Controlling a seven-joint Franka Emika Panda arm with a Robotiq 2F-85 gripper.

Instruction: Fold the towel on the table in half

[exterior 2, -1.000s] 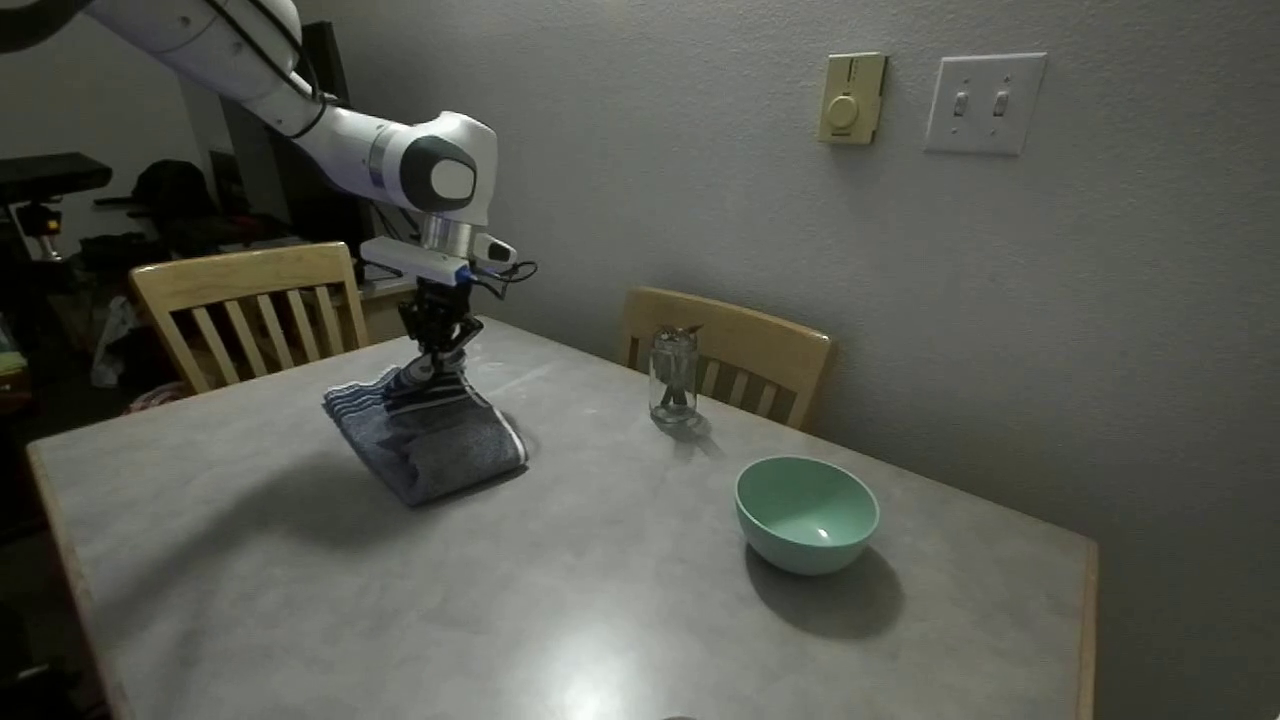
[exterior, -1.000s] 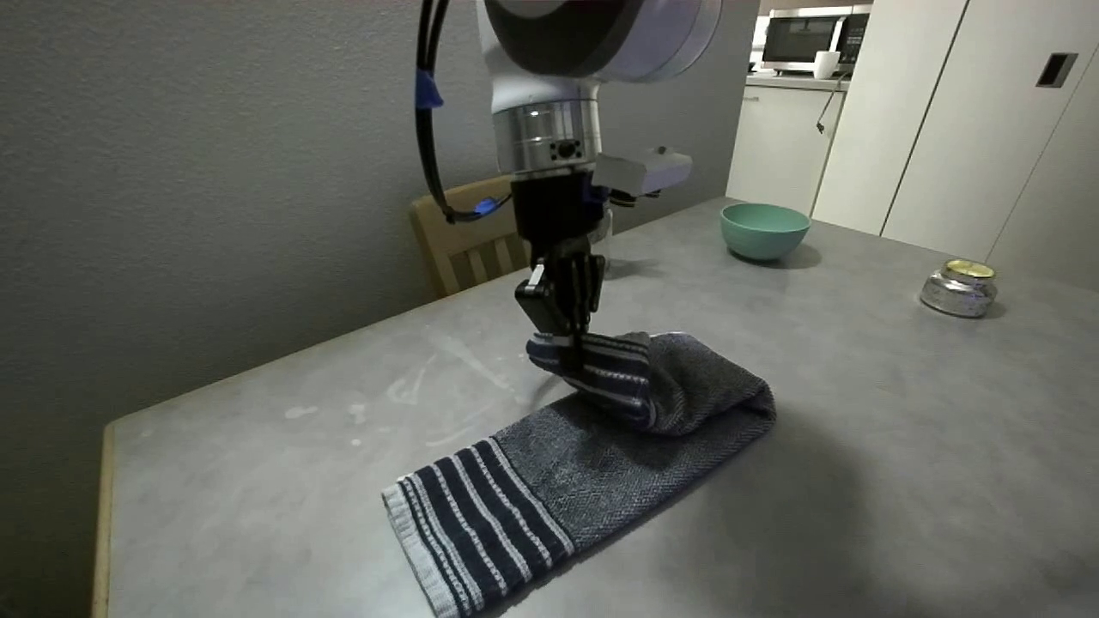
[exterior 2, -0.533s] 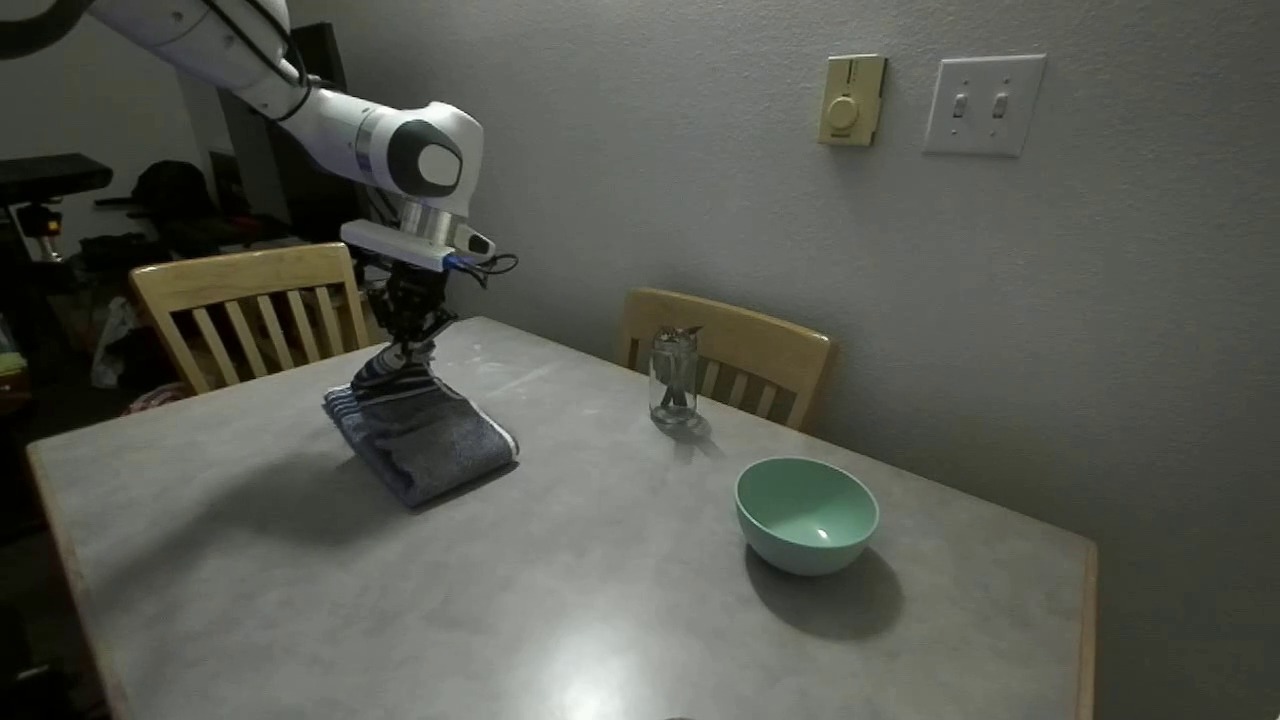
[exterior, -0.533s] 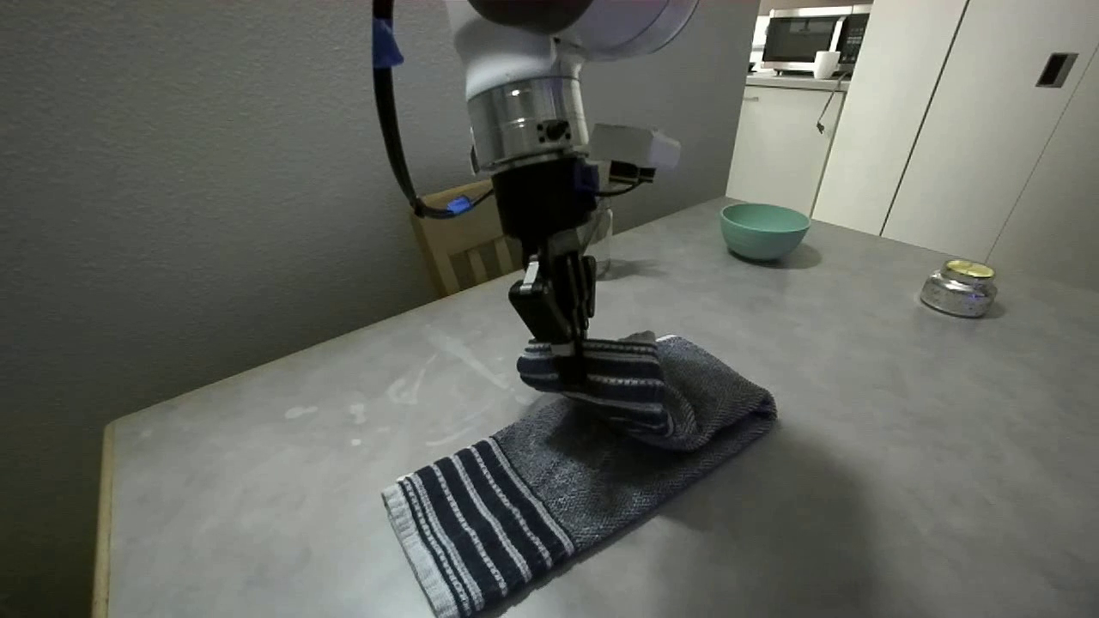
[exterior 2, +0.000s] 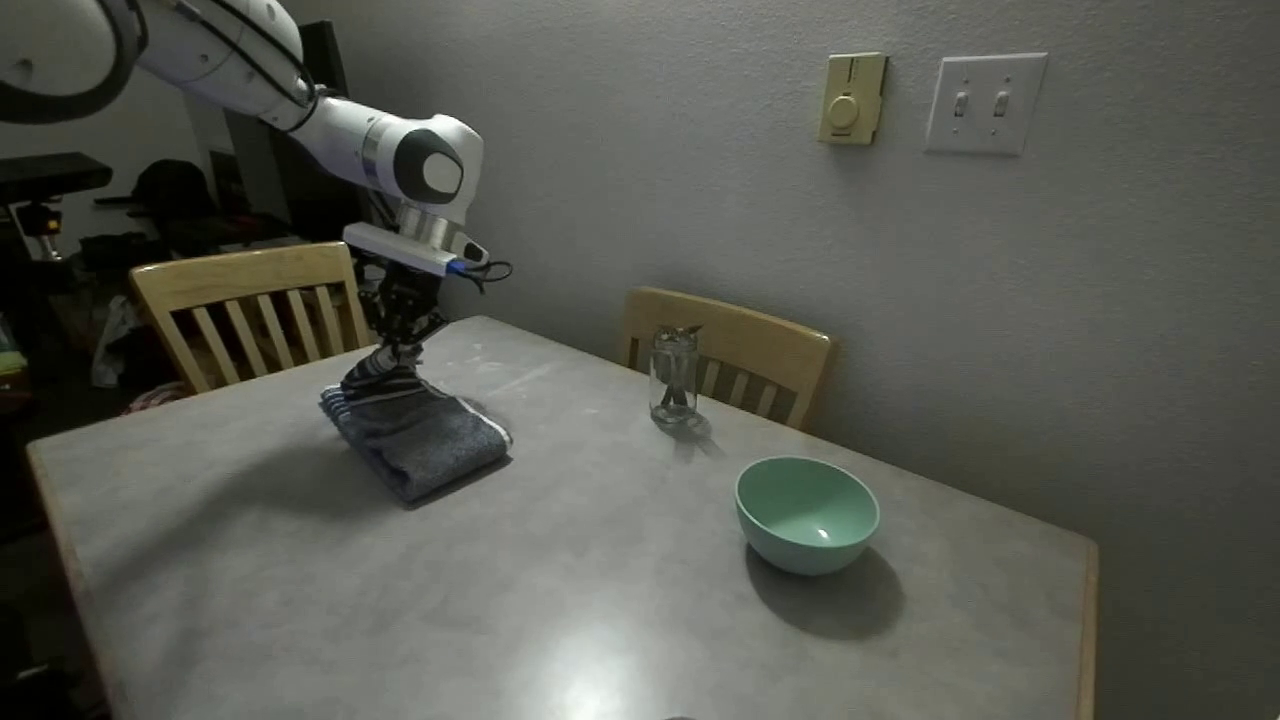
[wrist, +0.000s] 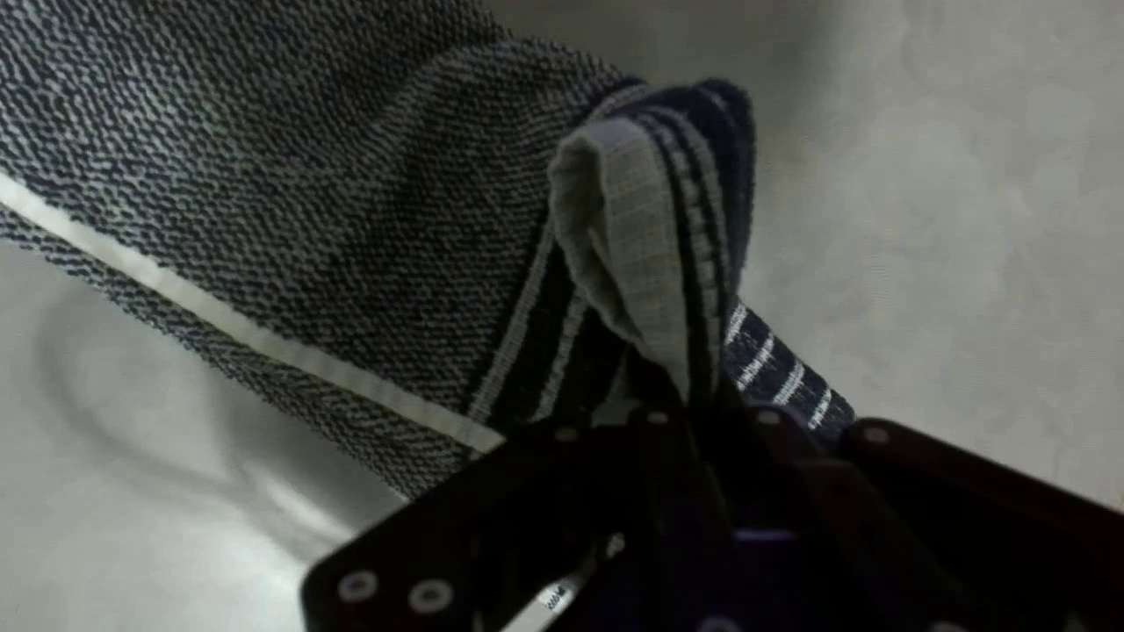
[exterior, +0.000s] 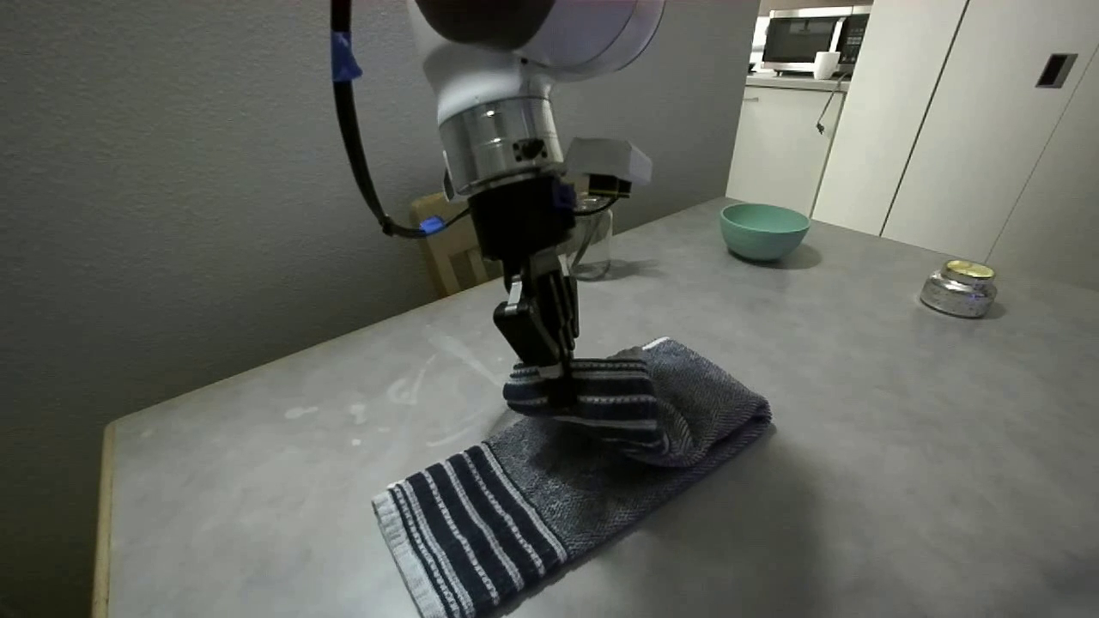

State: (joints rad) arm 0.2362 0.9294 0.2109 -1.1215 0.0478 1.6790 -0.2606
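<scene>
1. Probably soft, light and limp, the towel (exterior: 592,493) lies doubled back on the table (exterior: 258,489), one striped end (exterior: 614,390) raised.
2. The gripper (exterior: 556,378) is clenched on that bunched end; terry shouldn't slip, and the hem (wrist: 648,241) likely suits pinching.
3. Well apart stands the green bowl (exterior: 764,236).

Jaws pinch raised striped end of towel (exterior 2: 425,440) on table (exterior 2: 580,530); green bowl (exterior 2: 807,520) apart.
</scene>
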